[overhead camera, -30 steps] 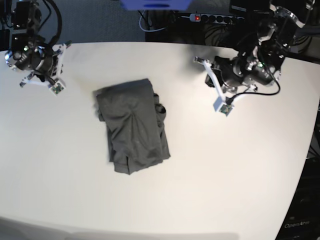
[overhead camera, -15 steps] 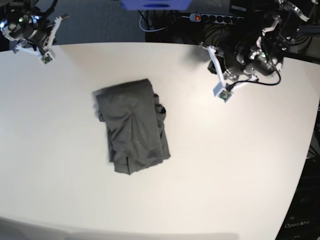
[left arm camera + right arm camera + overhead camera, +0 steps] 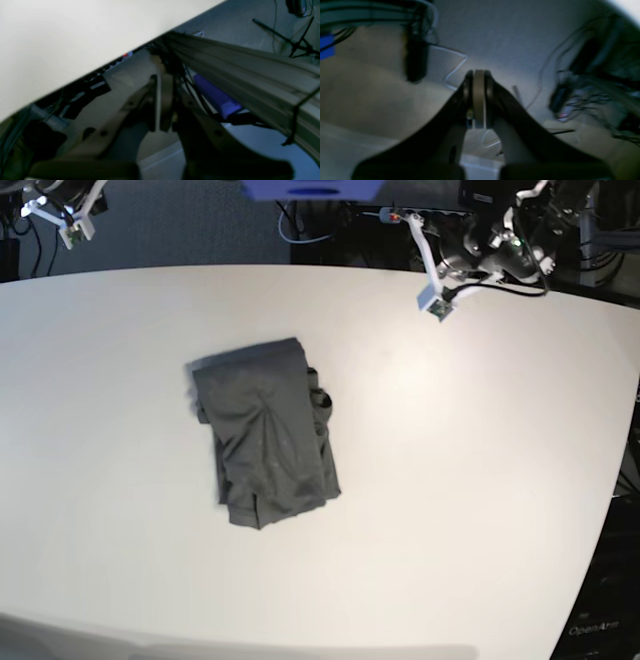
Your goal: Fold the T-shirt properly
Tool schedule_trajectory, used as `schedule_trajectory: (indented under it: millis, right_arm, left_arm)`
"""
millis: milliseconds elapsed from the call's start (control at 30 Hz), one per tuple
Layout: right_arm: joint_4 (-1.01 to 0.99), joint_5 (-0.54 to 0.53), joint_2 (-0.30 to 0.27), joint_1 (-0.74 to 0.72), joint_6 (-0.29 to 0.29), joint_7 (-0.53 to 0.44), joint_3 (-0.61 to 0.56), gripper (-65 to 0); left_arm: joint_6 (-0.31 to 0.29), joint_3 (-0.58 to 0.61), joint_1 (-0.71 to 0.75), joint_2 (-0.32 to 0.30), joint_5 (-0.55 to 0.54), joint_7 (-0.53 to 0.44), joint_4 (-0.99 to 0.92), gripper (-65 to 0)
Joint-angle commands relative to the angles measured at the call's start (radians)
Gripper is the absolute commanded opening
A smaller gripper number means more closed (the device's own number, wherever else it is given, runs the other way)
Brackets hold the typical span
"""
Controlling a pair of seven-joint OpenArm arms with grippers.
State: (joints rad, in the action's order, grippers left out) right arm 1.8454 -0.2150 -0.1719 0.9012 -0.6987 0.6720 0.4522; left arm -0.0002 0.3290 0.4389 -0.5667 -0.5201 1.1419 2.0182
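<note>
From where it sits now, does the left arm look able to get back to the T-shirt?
Probably yes. The left claw hangs shut at the table's far edge, and only bare tabletop lies between it and the folded T-shirt. Nothing blocks the way.

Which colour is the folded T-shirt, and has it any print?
Plain dark grey T-shirt, no print; base view shows it best.

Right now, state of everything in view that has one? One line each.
T-shirt: folded into a compact bundle, lying on the table, nothing touching it.
Left claw: shut, empty, at the table's far edge.
Right claw: shut, empty, out past the table's far edge.
Power strip: switch lit red.
</note>
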Motion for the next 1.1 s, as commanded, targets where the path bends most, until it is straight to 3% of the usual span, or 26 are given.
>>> schedule_trajectory:
  millis: [0, 200, 367, 467, 600, 733, 1067]
  right_arm:
    - [-0.006, 0.002, -0.010, 0.011, 0.001, -0.013, 0.009, -64.9]
    - [-0.145, 0.002, -0.008, 0.014, 0.001, -0.110, 0.009, -64.9]
    - [-0.281, 0.002, -0.010, 0.012, 0.001, -0.208, 0.006, -64.9]
    - [-0.392, 0.002, -0.010, 0.009, 0.001, -0.295, 0.000, -64.9]
    - [-0.522, 0.009, -0.012, -0.027, 0.001, -0.374, -0.002, -64.9]
    - [-0.686, 0.099, -0.005, -0.096, 0.001, -0.463, 0.000, -64.9]
    - [-1.291, 0.314, 0.002, -0.360, 0.001, -0.777, 0.006, -64.9]
  left_arm:
    - [-0.001, -0.003, 0.007, -0.009, -0.005, 0.005, 0.017, -62.4]
    - [-0.001, 0.005, 0.044, -0.011, -0.004, 0.005, 0.013, -62.4]
    - [0.002, 0.086, 0.044, -0.016, 0.004, -0.024, -0.004, -62.5]
    - [0.002, 0.143, 0.065, -0.005, 0.113, -0.070, -0.072, -62.5]
    - [0.001, 0.164, 0.099, 0.058, 0.246, -0.144, -0.219, -62.5]
    - [-0.005, 0.163, 0.114, 0.113, 0.338, -0.265, -0.406, -62.5]
    - [-0.005, 0.155, 0.065, 0.190, 0.341, -0.682, -0.920, -62.5]
